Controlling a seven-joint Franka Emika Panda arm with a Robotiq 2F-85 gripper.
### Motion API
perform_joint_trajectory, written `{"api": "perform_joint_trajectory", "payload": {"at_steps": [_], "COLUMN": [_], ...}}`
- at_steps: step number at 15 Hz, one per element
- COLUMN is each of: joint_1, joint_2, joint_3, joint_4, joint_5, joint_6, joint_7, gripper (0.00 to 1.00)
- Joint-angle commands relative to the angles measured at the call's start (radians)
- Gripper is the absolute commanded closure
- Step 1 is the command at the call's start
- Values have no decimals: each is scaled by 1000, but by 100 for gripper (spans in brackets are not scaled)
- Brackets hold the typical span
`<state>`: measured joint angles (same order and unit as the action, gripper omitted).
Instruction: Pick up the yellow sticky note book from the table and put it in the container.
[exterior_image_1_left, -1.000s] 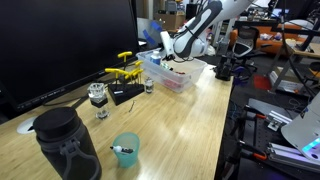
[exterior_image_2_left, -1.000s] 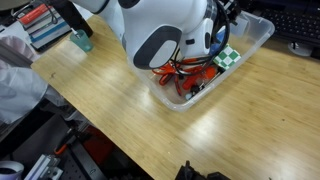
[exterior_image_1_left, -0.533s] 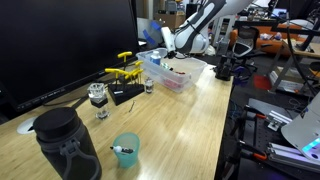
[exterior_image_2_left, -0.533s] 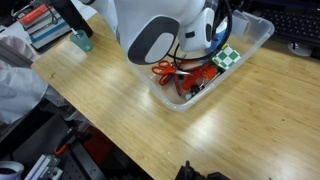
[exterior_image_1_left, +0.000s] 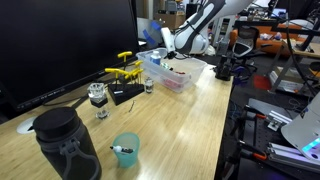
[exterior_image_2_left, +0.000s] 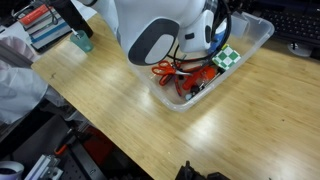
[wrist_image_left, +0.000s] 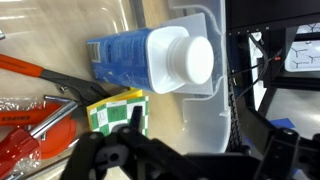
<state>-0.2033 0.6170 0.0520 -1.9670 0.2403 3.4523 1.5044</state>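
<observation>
The yellow sticky note book (wrist_image_left: 113, 108), a small yellow-edged pad with a green checkered face, lies inside the clear container (wrist_image_left: 205, 110) next to a blue and white bottle (wrist_image_left: 150, 58). In an exterior view the pad (exterior_image_2_left: 229, 57) shows at the container's (exterior_image_2_left: 255, 42) near wall. My gripper (wrist_image_left: 190, 150) hovers just above the container with its jaws apart and nothing between them; one black finger overlaps the pad's edge in the wrist view. In an exterior view the gripper (exterior_image_1_left: 169, 48) hangs over the container (exterior_image_1_left: 172, 78) on the wooden table (exterior_image_1_left: 190, 125).
Red-handled tools (wrist_image_left: 30, 135) lie in the container. On the table stand a teal cup (exterior_image_1_left: 125, 150), a large black bottle (exterior_image_1_left: 65, 145), a glass jar (exterior_image_1_left: 97, 97), a black box (exterior_image_1_left: 125, 93) and yellow-handled tools (exterior_image_1_left: 125, 68). A large monitor (exterior_image_1_left: 60, 40) stands behind.
The arm has lifted slightly above the container within the last second. The pad stays where it lies in the container.
</observation>
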Motion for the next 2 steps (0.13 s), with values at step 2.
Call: {"api": "perform_joint_trajectory", "payload": {"at_steps": [2], "joint_1": [-6], "joint_2": [0], "joint_3": [16], "joint_4": [3], "joint_5": [43], "joint_6": [0], "joint_7": [-44], "gripper": [0]}}
